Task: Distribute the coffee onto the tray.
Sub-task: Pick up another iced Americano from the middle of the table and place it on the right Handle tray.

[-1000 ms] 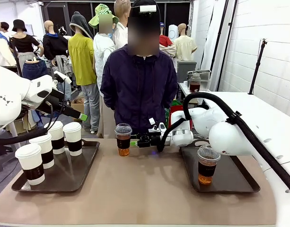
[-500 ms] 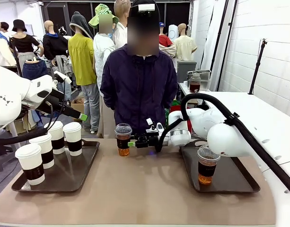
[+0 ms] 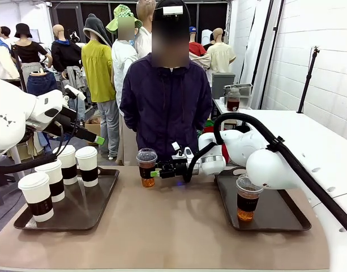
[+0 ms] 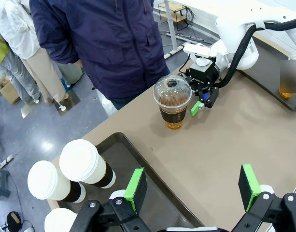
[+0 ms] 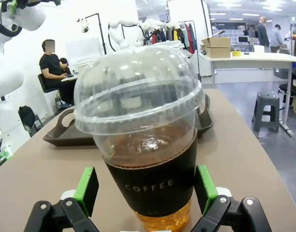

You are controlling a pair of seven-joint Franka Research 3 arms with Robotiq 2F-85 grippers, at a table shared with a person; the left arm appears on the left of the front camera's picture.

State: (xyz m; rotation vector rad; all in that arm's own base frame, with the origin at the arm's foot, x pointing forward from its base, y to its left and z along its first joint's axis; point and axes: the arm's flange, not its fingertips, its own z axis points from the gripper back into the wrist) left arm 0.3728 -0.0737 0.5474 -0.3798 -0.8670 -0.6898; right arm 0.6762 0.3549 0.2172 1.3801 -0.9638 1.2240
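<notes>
At frame center, the right gripper's [image 3: 157, 170] open fingers flank a clear coffee cup [image 3: 146, 166], apparently not touching; left gripper [image 4: 191, 186] open.

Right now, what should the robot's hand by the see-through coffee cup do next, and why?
Probably close. The right hand is open, with a green pad on each side of the clear cup at its dark sleeve. The cup stands on the bare table, between the two trays. Closing gently should grip it, so it can be lifted toward a tray.

Four white paper cups [image 3: 86, 165], two clear dome-lidded cups [image 3: 146, 167], two dark trays [image 3: 105, 195], one person [image 3: 166, 102].
</notes>
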